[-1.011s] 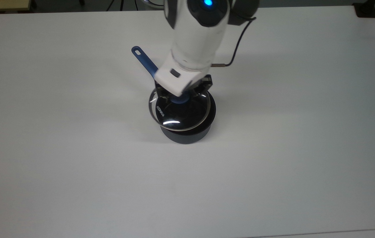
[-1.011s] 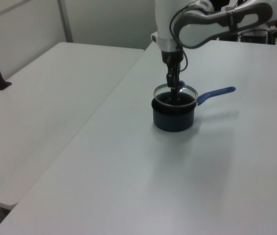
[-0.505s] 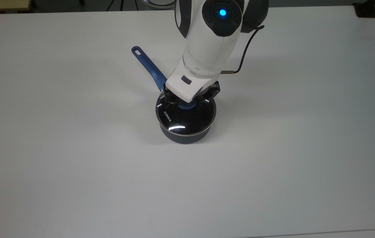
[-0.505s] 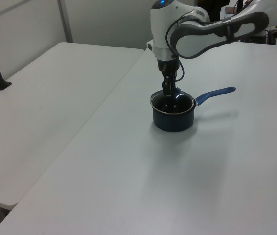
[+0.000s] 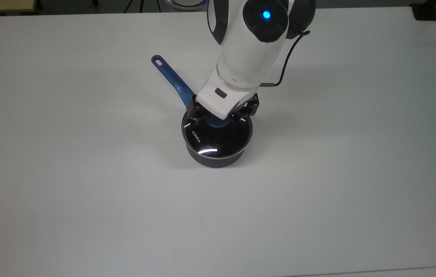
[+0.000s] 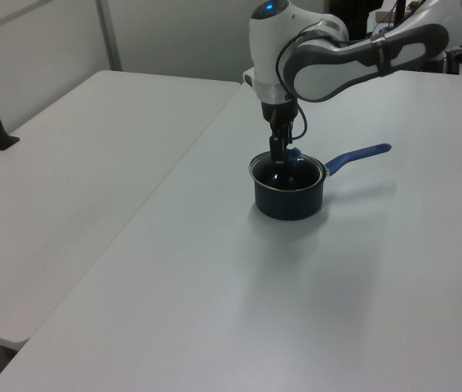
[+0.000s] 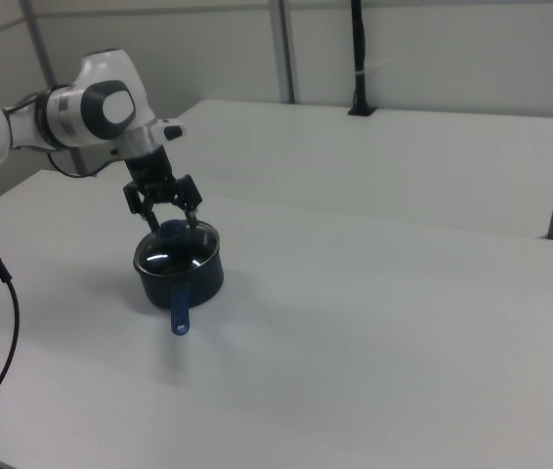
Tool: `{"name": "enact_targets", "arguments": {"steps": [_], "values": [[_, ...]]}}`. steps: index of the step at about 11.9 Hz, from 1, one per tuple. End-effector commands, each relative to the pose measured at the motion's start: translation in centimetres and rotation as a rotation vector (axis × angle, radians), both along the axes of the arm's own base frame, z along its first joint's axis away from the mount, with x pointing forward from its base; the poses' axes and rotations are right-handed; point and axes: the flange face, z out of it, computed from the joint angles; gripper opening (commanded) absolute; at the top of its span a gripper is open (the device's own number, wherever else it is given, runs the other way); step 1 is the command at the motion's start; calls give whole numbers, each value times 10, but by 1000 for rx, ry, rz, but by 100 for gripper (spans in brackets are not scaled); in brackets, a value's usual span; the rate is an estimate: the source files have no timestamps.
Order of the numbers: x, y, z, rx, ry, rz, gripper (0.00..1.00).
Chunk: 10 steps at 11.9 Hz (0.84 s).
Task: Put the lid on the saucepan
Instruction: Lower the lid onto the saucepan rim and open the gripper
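Jaws apparently spread beside lid (image 5: 218, 138) knob.

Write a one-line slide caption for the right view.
Open two-finger gripper straddles the blue knob of the round clear glass lid seated on the dark saucepan with a long blue handle.
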Motion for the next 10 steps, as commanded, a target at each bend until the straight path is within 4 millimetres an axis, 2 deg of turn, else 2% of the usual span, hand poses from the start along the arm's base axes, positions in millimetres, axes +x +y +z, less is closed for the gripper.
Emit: {"name": "enact_targets", "arguments": {"steps": [1,3,5,7,8,10], "values": [[-26,-24,78,80,-57,-44,100],[-56,-67,120,123,-23,-114,100],[-93,-125,152,158,-42,-177,100],[-117,-153,158,87,-47,-198,100],[-119,-166,158,88,-46,-219,100],[-120,-178,160,89,-50,-243,100]]}}
